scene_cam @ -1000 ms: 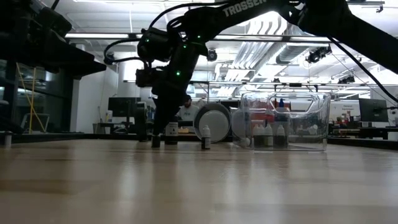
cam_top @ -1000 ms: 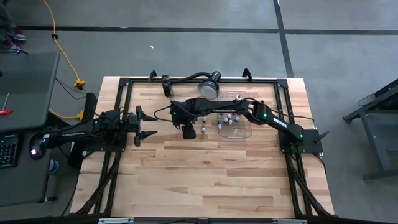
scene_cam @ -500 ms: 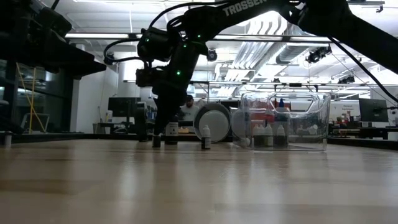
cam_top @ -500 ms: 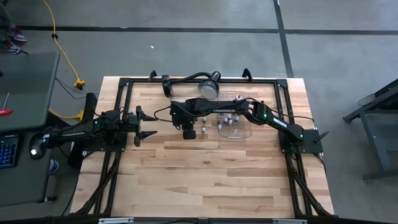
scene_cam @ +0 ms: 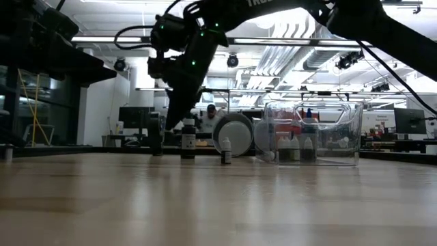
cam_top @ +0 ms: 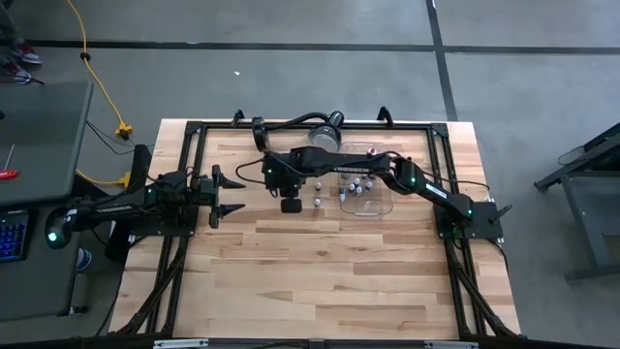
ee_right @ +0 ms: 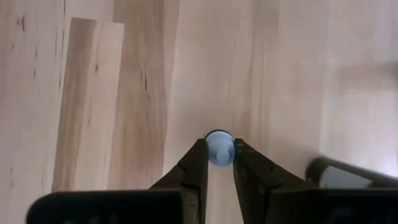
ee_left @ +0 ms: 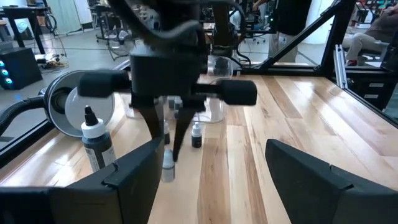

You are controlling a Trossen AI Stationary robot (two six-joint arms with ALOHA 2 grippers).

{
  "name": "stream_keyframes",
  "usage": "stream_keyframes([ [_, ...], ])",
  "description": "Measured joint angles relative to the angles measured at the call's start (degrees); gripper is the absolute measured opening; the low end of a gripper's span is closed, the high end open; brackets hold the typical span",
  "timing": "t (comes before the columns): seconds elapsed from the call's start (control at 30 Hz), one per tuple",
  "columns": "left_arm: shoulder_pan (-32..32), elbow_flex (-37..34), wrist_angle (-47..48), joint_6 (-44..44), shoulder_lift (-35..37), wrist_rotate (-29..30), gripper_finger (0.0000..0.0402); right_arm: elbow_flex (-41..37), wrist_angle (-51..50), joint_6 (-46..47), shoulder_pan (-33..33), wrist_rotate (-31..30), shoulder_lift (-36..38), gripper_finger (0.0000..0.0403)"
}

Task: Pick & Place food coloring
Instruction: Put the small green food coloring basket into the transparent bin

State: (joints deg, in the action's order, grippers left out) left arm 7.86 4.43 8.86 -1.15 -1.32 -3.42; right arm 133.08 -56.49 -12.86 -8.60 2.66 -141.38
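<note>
The right gripper (ee_right: 219,163) clasps one food coloring bottle (ee_right: 219,148) by its cap, above the table (cam_top: 320,271) at nine o'clock of the clear tray (cam_top: 380,204). It should lift straight, holding firmly.

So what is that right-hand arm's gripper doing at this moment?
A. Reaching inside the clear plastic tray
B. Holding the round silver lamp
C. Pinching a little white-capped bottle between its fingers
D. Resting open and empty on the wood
C: the right wrist view shows the right gripper with both fingers closed against the cap of a small dropper bottle, above bare table, outside the clear tray.
</note>
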Motion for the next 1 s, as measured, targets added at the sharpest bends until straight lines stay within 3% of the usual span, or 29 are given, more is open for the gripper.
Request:
stream_keyframes([
  [0.27,0.02,-0.02,0.00,0.00,-0.02,0.02,0.0278,1.22,-3.13,0.86,0.02,-6.47,4.43,0.0043],
  [0.63,0.00,-0.02,0.00,0.00,0.00,0.00,0.0278,1.22,-7.57,8.37,0.83,-15.76,16.54,0.0043],
  [1.0,0.01,-0.01,0.00,-0.01,0.00,0.01,0.0278,1.08,-25.88,23.46,2.34,-29.49,26.44,0.0043],
])
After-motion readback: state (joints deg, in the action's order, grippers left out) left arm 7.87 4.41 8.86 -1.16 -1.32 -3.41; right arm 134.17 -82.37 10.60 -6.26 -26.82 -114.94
